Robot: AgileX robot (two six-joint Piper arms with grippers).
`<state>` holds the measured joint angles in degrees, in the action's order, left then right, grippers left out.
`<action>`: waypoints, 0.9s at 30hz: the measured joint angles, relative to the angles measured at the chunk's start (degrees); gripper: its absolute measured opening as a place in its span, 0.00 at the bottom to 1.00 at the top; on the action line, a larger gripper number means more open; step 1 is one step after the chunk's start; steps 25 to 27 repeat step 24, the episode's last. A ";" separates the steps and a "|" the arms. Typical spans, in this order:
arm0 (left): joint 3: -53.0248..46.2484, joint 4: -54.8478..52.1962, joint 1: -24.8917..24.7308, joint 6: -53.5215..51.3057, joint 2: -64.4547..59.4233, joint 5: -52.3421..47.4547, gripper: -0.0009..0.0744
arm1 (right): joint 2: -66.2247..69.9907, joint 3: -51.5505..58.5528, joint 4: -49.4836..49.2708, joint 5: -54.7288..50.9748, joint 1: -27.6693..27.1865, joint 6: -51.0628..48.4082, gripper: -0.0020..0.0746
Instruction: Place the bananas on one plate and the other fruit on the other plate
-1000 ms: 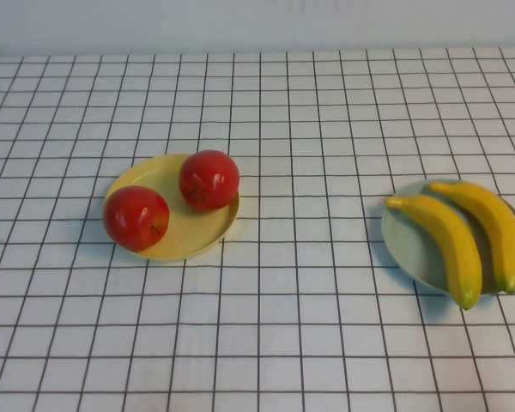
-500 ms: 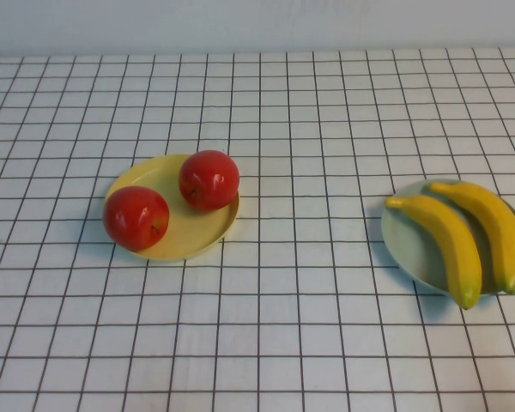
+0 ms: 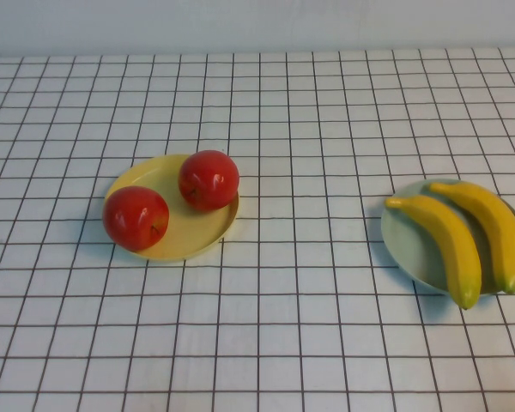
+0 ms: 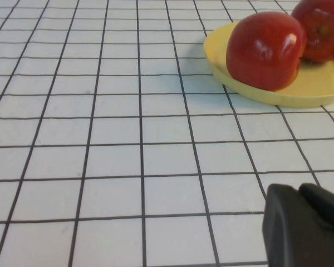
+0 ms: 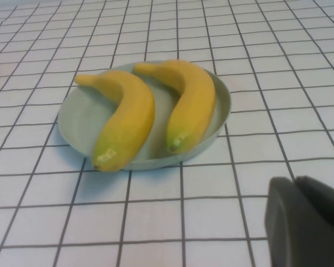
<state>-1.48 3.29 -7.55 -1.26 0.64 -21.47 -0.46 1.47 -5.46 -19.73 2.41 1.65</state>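
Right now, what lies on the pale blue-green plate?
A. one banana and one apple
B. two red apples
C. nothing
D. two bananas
D: both bananas lie side by side on the blue-green plate, while the two apples sit on the yellow plate.

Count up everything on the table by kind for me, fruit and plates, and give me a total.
Bananas: 2, both on the blue-green plate
Red apples: 2, both on the yellow plate
Plates: 2, blue-green plate and yellow plate
Total: 6

Left tool and right tool are shut, holding nothing, back from the plates.
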 joint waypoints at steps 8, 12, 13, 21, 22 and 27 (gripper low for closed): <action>0.00 0.00 0.00 0.00 0.00 0.00 0.01 | 0.00 0.00 -0.20 0.00 -0.37 -0.20 0.01; 0.00 0.00 0.00 0.00 0.00 0.00 0.01 | 0.00 0.00 -0.20 0.00 -0.65 -0.20 0.01; 0.00 0.00 0.00 0.00 0.00 0.00 0.01 | 0.00 0.00 -0.20 0.00 -0.65 -0.20 0.01; 0.00 0.00 0.00 0.00 0.00 0.00 0.01 | 0.00 0.00 -0.20 0.00 -0.65 -0.20 0.01; 0.00 0.00 0.00 0.00 0.00 0.00 0.01 | 0.00 0.00 -0.23 0.00 -0.65 -0.20 0.01; 0.00 0.00 0.00 0.00 0.00 0.00 0.01 | 0.00 0.00 -0.23 0.00 -0.65 -0.20 0.01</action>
